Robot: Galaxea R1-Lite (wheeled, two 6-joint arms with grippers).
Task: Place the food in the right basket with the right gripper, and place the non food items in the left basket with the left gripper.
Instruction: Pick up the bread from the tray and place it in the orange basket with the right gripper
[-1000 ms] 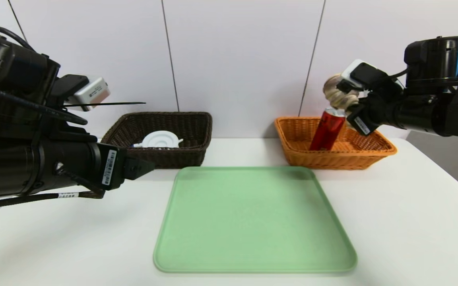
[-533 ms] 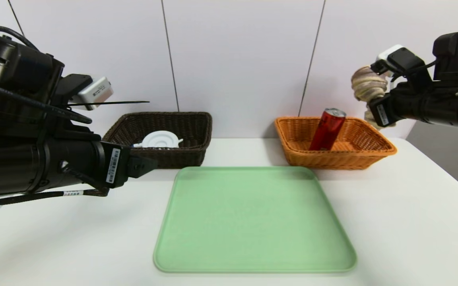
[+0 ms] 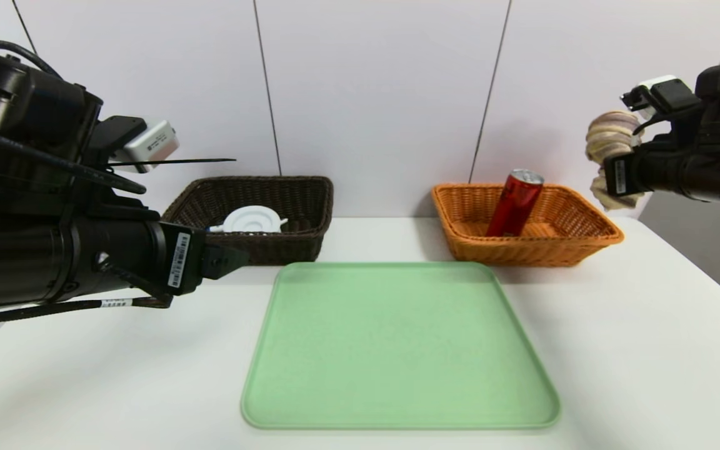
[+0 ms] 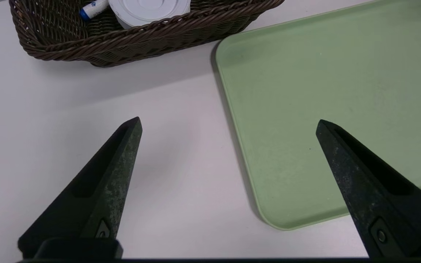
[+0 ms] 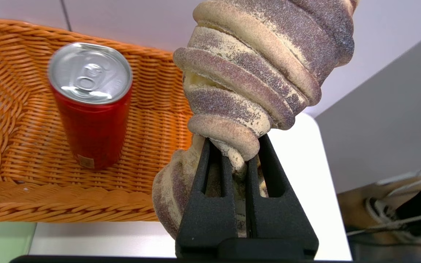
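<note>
Over at the far right I see the twisted food piece (image 5: 254, 69), pale tan with purplish-brown bands coiled in ridges and dusted lighter in patches, tilted and raised near the right end of the right basket (image 3: 535, 250), an orange wicker one. In that basket I have a red can (image 3: 515, 203) with a silver top, leaning, its tab unopened. My left basket (image 3: 260, 247), dark brown wicker, holds a round white lidded container (image 3: 252, 219) and a blue-tipped white pen-like item (image 4: 93, 9) just beside it.
</note>
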